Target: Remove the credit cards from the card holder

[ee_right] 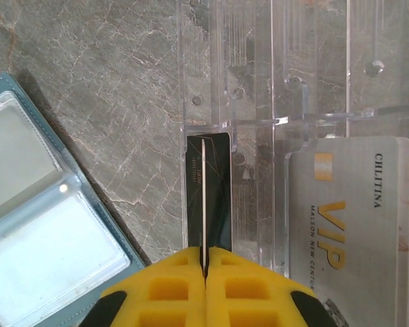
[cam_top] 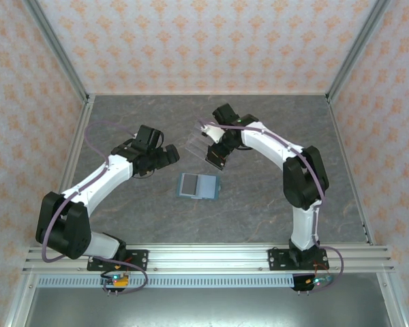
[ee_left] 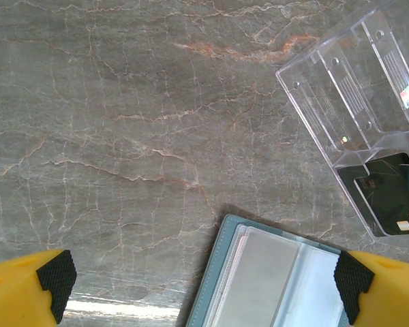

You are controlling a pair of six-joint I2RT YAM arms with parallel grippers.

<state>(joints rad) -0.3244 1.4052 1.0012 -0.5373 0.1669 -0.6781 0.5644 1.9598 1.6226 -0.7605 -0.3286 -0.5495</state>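
Card holder (cam_top: 198, 185) — teal, open, flat

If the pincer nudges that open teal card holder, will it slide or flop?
Probably slides: the card holder lies flat on smooth tabletop. Lifted by one panel, it'd likely fold, with its thin cover and clear sleeves.

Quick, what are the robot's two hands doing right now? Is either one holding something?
Left gripper: open, holding nothing.
Right gripper: shut on a card, seen edge-on over the clear stand.
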